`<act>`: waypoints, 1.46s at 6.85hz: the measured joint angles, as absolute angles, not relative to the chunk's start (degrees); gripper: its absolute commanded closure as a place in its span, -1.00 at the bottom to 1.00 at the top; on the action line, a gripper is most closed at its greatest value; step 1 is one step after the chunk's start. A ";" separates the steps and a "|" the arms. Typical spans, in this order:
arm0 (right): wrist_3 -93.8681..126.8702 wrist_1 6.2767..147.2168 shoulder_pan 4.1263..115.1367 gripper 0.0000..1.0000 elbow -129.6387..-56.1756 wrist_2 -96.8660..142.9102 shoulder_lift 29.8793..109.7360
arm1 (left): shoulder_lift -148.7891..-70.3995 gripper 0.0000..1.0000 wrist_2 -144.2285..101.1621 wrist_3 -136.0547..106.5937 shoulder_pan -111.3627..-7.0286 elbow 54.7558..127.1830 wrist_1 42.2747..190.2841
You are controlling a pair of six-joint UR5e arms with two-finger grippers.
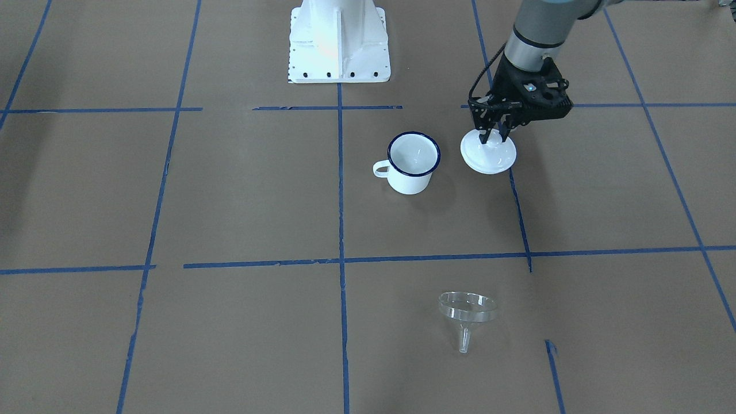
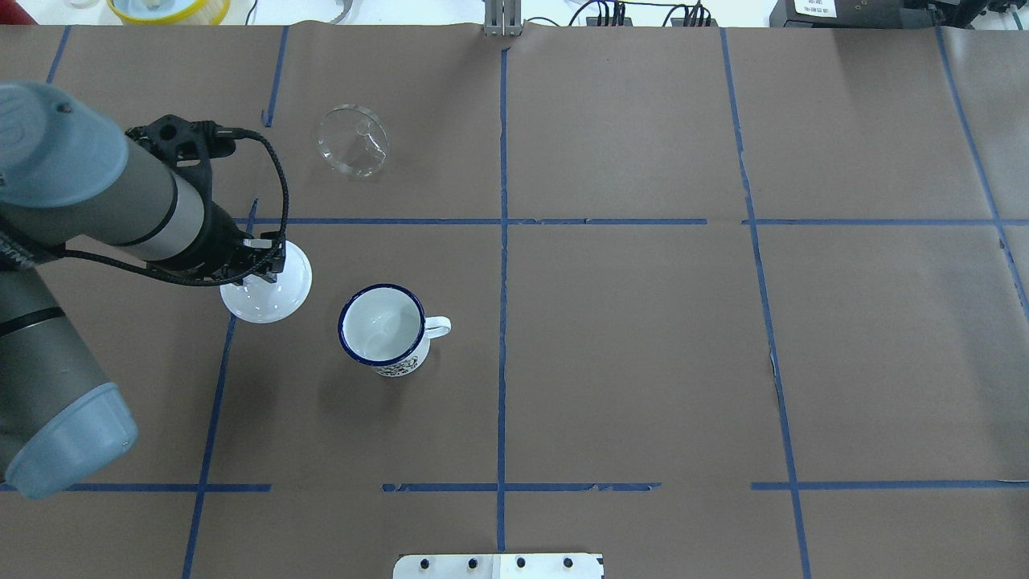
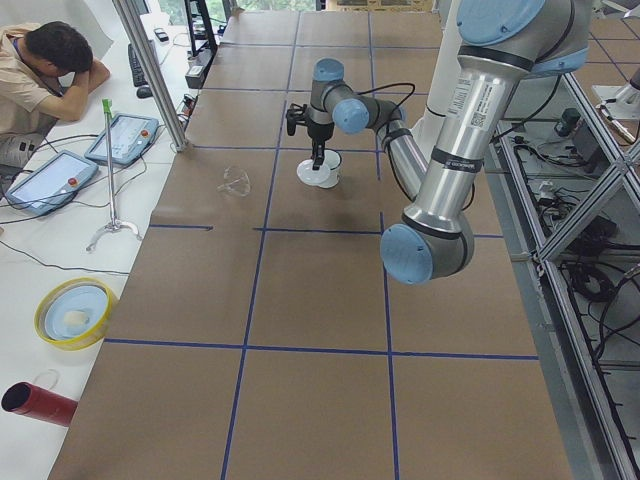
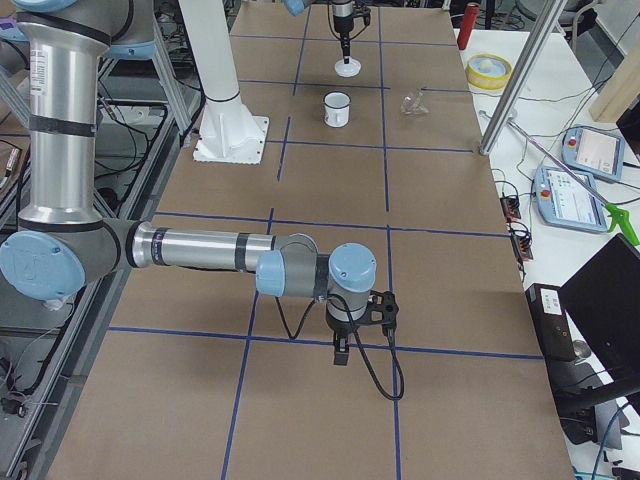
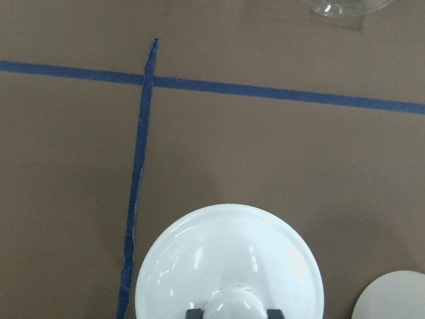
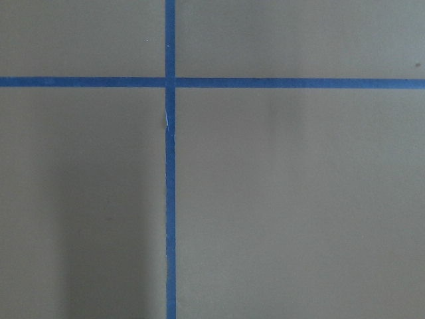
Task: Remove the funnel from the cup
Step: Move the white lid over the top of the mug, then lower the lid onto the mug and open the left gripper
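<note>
The clear funnel (image 1: 467, 313) lies on its side on the brown paper, far from the cup; it also shows in the overhead view (image 2: 354, 141). The white cup (image 1: 413, 164) with the dark blue rim stands upright and empty (image 2: 382, 328). My left gripper (image 1: 493, 135) points down over a white knobbed lid (image 1: 489, 156) next to the cup. In the left wrist view its fingers press both sides of the lid's knob (image 5: 232, 307). My right gripper (image 4: 341, 352) hangs low over bare paper far from the cup; I cannot tell whether it is open or shut.
The robot's white base (image 1: 339, 40) stands behind the cup. Blue tape lines (image 1: 340, 190) cross the paper. A yellow-rimmed bowl (image 2: 169, 8) sits past the far edge. A person (image 3: 50, 70) sits beyond the table's far side.
</note>
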State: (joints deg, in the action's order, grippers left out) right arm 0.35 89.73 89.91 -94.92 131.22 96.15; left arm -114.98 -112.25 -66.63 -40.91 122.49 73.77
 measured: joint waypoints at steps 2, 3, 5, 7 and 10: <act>0.35 89.74 89.91 -1.00 -94.92 131.22 96.15 | -123.73 1.00 -115.26 -71.77 -38.94 120.81 65.86; 0.35 89.74 89.91 -1.00 -94.92 131.22 96.15 | -125.99 1.00 -115.48 -74.74 -37.29 117.84 66.70; 0.35 89.74 89.91 -1.00 -94.92 131.22 96.15 | -127.22 1.00 -115.23 -77.19 -35.63 112.55 71.62; 0.35 89.74 89.91 -1.00 -94.92 131.22 96.15 | -126.96 1.00 -113.81 -77.53 -35.02 110.25 73.83; 0.35 89.74 89.91 -1.00 -94.92 131.22 96.15 | -126.70 1.00 -113.32 -77.65 -34.22 109.19 74.83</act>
